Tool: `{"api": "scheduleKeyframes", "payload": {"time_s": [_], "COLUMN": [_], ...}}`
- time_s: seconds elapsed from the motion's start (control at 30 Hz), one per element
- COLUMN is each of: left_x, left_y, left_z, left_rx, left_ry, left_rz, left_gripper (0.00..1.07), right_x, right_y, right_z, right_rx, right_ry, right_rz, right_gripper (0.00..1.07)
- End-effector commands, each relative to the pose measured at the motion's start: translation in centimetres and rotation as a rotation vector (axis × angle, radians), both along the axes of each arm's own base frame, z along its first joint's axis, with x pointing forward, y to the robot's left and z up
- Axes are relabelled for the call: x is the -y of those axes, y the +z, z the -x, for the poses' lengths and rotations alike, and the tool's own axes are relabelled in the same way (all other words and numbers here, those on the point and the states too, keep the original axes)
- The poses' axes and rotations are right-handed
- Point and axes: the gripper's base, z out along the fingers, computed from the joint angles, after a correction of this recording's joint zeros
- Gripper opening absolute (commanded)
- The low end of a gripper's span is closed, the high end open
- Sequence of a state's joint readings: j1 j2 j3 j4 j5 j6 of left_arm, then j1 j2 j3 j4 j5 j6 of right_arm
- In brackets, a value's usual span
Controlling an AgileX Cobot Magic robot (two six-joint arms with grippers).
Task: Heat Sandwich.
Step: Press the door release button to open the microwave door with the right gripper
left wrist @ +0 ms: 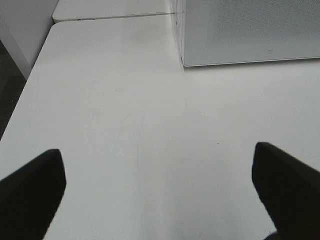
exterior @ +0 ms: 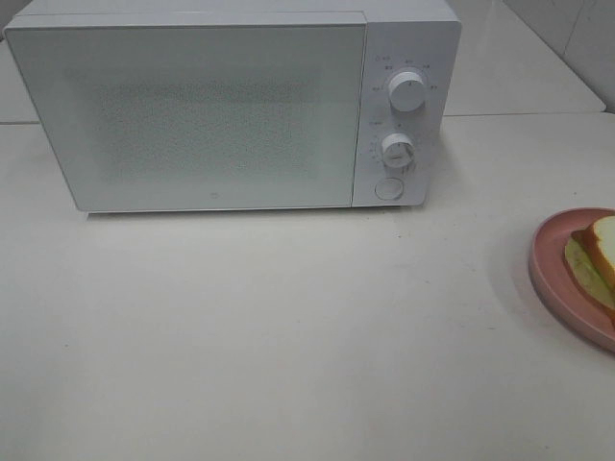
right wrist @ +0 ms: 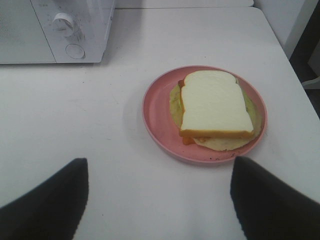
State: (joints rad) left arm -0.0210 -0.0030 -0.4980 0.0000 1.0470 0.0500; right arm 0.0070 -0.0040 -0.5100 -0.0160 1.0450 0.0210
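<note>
The sandwich (right wrist: 216, 105), white bread with a tan-orange crust over pale green filling, lies on a round pink plate (right wrist: 155, 120). In the high view the sandwich (exterior: 598, 252) and plate (exterior: 550, 259) sit at the table's right edge, partly cut off. A white microwave (exterior: 192, 115) stands at the back with its door shut, and its corner (left wrist: 240, 30) shows in the left wrist view. My right gripper (right wrist: 159, 192) is open, short of the plate, with nothing between its fingers. My left gripper (left wrist: 157, 187) is open over bare table. Neither arm shows in the high view.
Two knobs (exterior: 407, 92) and a round button (exterior: 388, 188) sit on the microwave's right panel. The white table (exterior: 288, 327) stretches in front of it. The table's left edge (left wrist: 20, 105) and right edge (right wrist: 280, 45) show in the wrist views.
</note>
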Motion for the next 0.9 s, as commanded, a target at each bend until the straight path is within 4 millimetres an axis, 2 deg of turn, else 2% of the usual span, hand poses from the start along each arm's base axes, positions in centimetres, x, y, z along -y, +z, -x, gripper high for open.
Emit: {"api": "scheduleKeyframes", "payload": {"time_s": [0.03, 0.33, 0.5, 0.9], "left_x": [0.0, 0.0, 0.0, 0.0], "left_y": [-0.1, -0.1, -0.1, -0.1], "left_z": [0.3, 0.3, 0.3, 0.3], "left_rx": [0.033, 0.033, 0.033, 0.033], "left_ry": [0.002, 0.002, 0.002, 0.002], "left_rz": [0.004, 0.004, 0.004, 0.004], "left_gripper": [0.96, 0.96, 0.96, 0.96], "right_x": [0.0, 0.0, 0.0, 0.0], "right_y": [0.6, 1.5, 1.8, 2.2], "right_z": [0.3, 0.1, -1.0, -6.9], "right_rx": [0.056, 0.142, 0.101, -0.027], "right_ry": [0.001, -0.003, -0.011, -0.01], "right_rz": [0.011, 0.003, -0.013, -0.012], "right_gripper": [0.75, 0.75, 0.75, 0.75]}}
